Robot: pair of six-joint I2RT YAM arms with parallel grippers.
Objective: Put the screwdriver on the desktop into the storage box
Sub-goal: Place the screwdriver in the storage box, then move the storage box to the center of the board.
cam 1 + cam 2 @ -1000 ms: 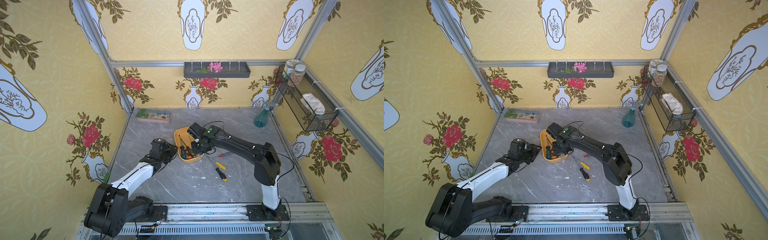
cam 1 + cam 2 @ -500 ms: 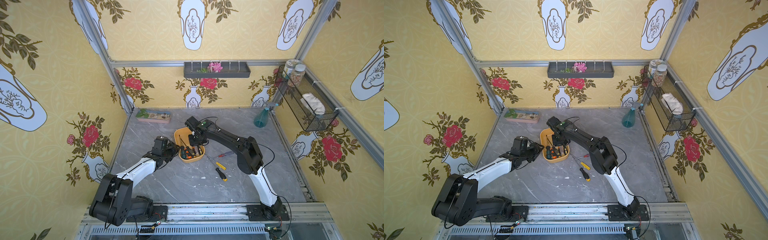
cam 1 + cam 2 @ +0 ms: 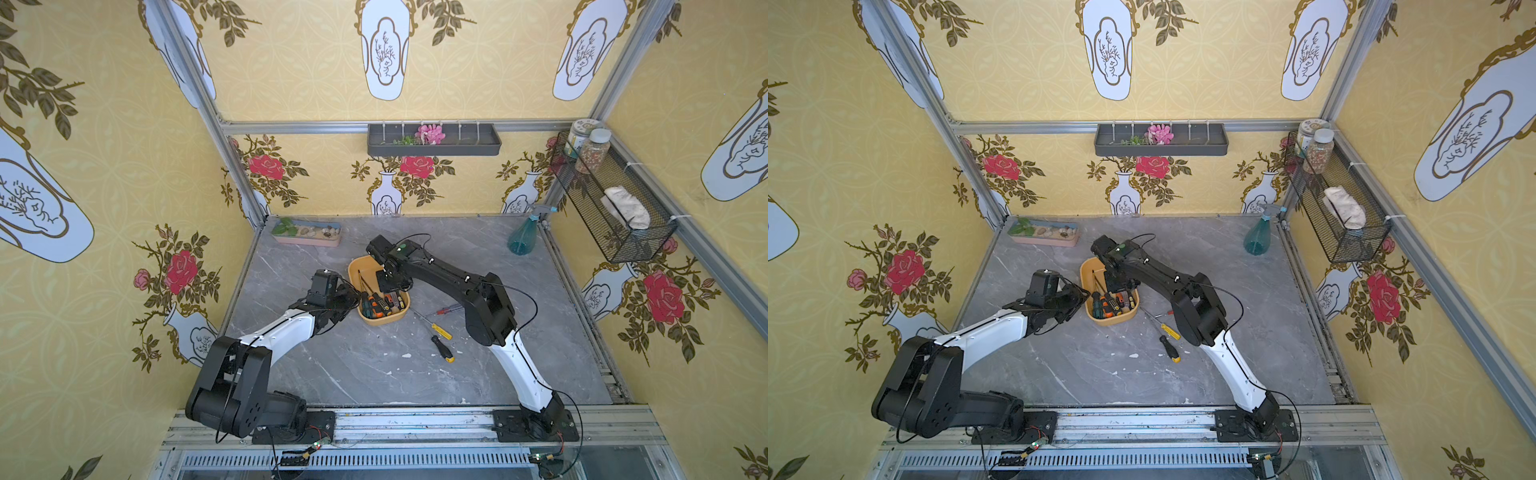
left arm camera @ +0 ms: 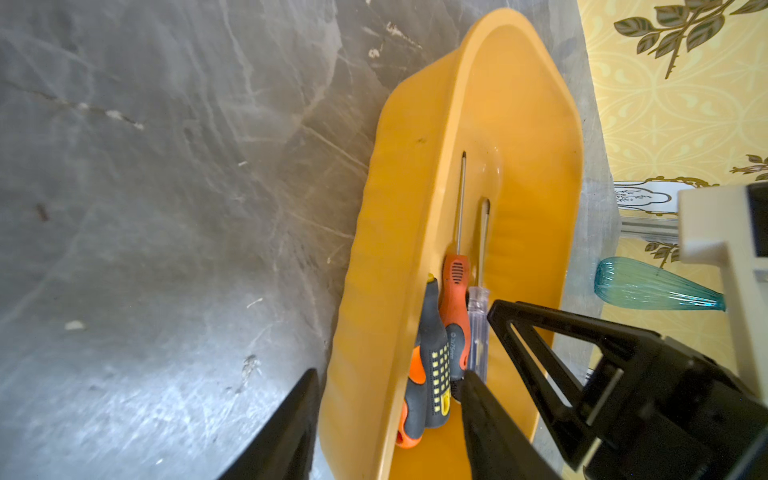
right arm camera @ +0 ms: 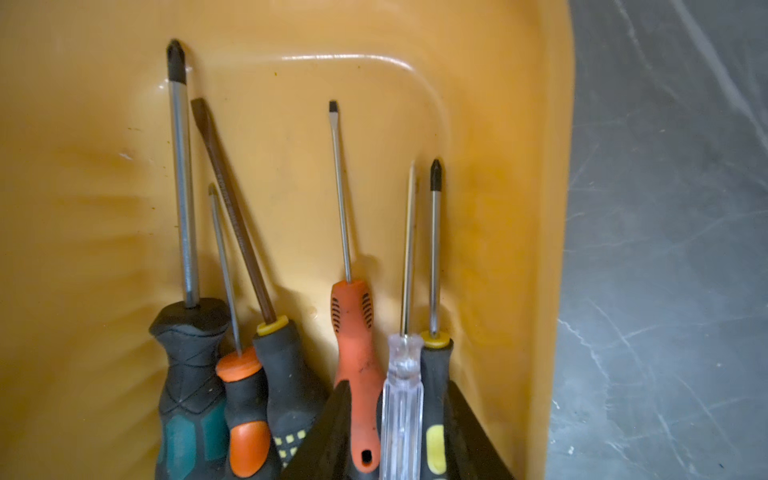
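Checking for writing: the orange-handled screwdriver [image 4: 455, 286] bears small print on its grey grip in the left wrist view, apparently "3x75mm", not fully legible. Labelled jar [image 3: 581, 134] in the mesh basket [image 3: 623, 245]: text too small to read.

Storage box [image 3: 384, 321] sits near the middle of the desktop [image 3: 365, 374], slightly toward its left edge. The right wrist view shows six screwdrivers [image 5: 183, 374] in it, handles bunched at one end, tips toward the other. The left wrist view shows only four handles.

Right gripper [image 5: 399, 386] is inside the box, jaws spread, with the orange, clear and black-yellow handles between them; contact cannot be told. Left gripper [image 4: 390, 374]: jaws spread, astride the box's wall, one finger outside, one inside.

Only the top views show three loose ones on the desktop, on the box's right-edge side: red-handled screwdriver [image 3: 451, 309], yellow-handled screwdriver [image 3: 441, 331], black-handled screwdriver [image 3: 443, 349].

Desktop is grey, white-veined and chipped. Pink tray [image 3: 307, 237] at the far left corner, teal spray bottle [image 3: 521, 239] at the far right corner. Walls carry yellow rose-and-vase paper.
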